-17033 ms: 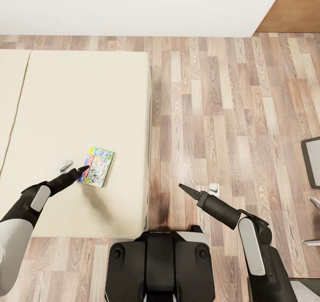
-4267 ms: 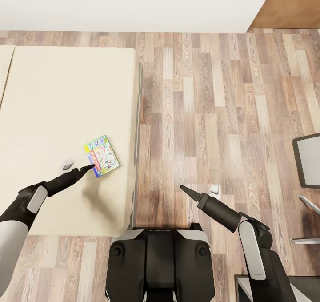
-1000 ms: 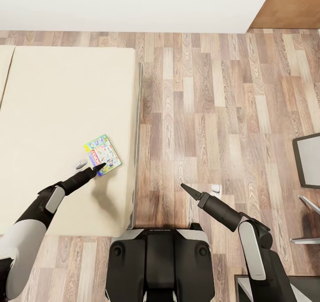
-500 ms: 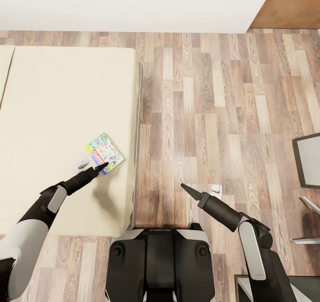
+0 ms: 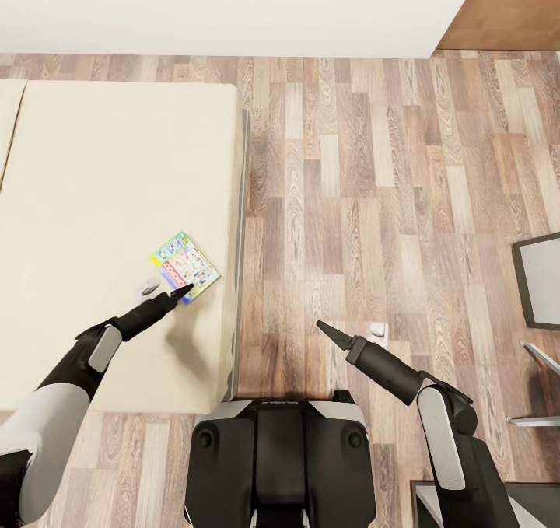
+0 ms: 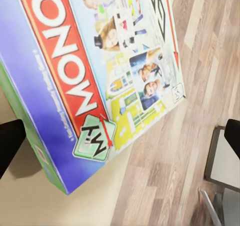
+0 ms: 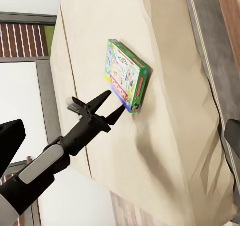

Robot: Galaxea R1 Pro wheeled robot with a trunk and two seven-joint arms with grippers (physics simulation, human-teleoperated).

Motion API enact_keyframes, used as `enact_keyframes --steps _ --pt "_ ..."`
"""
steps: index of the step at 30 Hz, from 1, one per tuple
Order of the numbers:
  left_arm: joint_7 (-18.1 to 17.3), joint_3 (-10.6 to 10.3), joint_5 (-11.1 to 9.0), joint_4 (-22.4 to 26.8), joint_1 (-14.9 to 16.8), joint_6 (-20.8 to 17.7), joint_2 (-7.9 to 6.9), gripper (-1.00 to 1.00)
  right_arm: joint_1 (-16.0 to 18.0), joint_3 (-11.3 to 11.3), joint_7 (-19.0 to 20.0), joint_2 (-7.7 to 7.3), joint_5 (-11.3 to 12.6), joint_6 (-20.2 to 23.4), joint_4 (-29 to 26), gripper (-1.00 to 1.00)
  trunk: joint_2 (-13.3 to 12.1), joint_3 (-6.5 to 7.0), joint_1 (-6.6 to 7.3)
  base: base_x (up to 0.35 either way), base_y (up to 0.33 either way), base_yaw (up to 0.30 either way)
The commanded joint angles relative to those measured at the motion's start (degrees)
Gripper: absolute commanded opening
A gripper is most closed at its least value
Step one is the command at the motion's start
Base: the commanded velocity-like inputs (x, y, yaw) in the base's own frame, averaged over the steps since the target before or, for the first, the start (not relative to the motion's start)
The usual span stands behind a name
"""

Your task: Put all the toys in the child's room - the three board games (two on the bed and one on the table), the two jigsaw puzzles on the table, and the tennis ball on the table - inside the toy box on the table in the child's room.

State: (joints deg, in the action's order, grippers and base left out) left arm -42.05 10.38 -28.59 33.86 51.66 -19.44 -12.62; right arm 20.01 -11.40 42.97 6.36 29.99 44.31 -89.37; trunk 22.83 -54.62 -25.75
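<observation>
Blue-edged Monopoly board game [image 5: 185,266] lies flat on the cream bed [image 5: 93,201], close to the edge that borders the wood-plank floor [image 5: 373,201]. At the box's near corner, the left gripper [image 7: 111,106] has its fingers [image 7: 100,101] spread apart, one tip touching the box and nothing gripped. The right gripper [image 5: 320,327] hangs over the floor, well apart from the box; I cannot tell how its fingers stand.
</observation>
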Motion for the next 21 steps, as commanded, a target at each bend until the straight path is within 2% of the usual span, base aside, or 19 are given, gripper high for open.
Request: enact_keyframes --steps 1,21 --pt "-0.13 0.08 -0.41 -0.02 0.02 -0.51 0.03 1.0 0.03 -0.12 0.17 0.06 0.07 0.34 -0.01 1.0 0.09 -0.05 -0.03 0.0 0.0 0.0" --pt "-0.23 0.16 -0.73 -0.02 0.02 -0.68 0.49 1.0 0.03 -0.23 0.36 0.04 0.15 0.34 -0.01 1.0 0.09 -0.05 -0.03 0.0 0.0 0.0"
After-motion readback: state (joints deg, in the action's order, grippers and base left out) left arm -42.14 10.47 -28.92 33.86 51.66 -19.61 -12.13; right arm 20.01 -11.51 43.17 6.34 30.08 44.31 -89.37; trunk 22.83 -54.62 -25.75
